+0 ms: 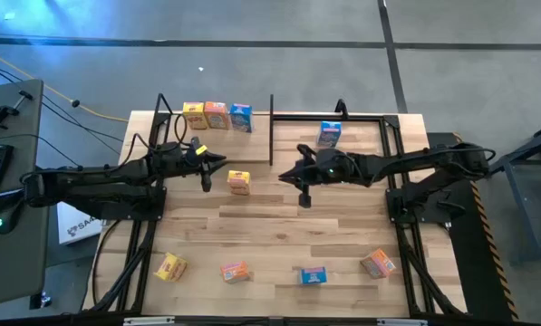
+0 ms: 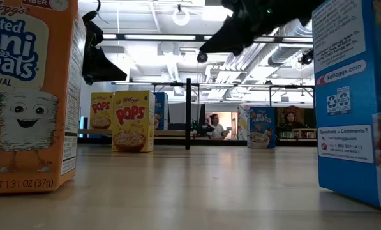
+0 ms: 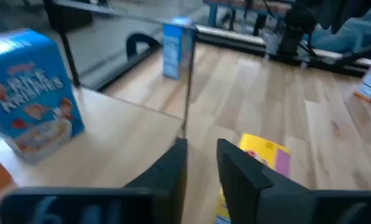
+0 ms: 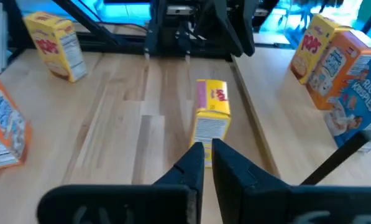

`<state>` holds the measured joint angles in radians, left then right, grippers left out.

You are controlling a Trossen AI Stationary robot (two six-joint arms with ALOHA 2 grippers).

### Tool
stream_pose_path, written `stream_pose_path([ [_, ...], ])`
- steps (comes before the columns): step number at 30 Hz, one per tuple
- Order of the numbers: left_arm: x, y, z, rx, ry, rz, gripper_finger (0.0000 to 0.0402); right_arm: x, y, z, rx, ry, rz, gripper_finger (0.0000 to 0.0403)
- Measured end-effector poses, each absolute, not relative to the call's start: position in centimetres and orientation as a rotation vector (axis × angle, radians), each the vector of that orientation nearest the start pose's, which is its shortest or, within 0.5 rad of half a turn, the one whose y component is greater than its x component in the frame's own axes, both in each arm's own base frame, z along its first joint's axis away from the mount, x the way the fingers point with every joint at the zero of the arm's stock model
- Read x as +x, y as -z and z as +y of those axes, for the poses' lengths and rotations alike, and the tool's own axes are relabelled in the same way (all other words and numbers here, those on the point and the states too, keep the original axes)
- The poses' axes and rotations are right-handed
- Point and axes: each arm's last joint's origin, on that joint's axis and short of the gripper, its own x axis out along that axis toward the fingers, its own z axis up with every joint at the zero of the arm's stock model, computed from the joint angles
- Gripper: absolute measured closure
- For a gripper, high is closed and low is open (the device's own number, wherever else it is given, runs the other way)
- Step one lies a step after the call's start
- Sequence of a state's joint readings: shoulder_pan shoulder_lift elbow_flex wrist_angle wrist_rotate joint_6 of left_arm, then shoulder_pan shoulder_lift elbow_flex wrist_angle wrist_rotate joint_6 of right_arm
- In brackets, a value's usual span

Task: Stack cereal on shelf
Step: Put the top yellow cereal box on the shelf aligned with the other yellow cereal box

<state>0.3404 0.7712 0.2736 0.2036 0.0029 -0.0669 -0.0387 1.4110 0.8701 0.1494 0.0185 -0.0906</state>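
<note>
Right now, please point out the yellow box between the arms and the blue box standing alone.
yellow box point(image 1: 239, 182), high view, top face.
blue box point(image 1: 330, 134), high view, front face.

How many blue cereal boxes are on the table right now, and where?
3. One blue box ends the back-left row on the shelf, beside the orange box; one stands back right inside the black frame; one lies at the front edge. None seems hidden.

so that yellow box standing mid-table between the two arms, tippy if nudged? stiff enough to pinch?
Probably tippy: the yellow Pops box stands upright on a narrow base, taller than it is deep, so a high nudge likely topples it. Probably light, and the cardboard looks stiff, though a hard pinch could dent its panels. Printed faces may be a little slick.
</note>
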Motion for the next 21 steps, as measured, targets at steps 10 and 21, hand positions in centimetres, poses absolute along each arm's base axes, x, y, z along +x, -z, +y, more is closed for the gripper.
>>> stream_pose_path([
  [10,17.0,-23.4,4.9,-0.187,-0.256,0.544,0.0198,29.4,-22.5,-1.3,-0.11,0.042,0.391,0.0402],
  [21,20.8,-26.6,5.5,-0.178,-0.129,0.774,0.0138,29.0,-21.7,-2.0,-0.15,-0.033,0.384,0.0403],
])
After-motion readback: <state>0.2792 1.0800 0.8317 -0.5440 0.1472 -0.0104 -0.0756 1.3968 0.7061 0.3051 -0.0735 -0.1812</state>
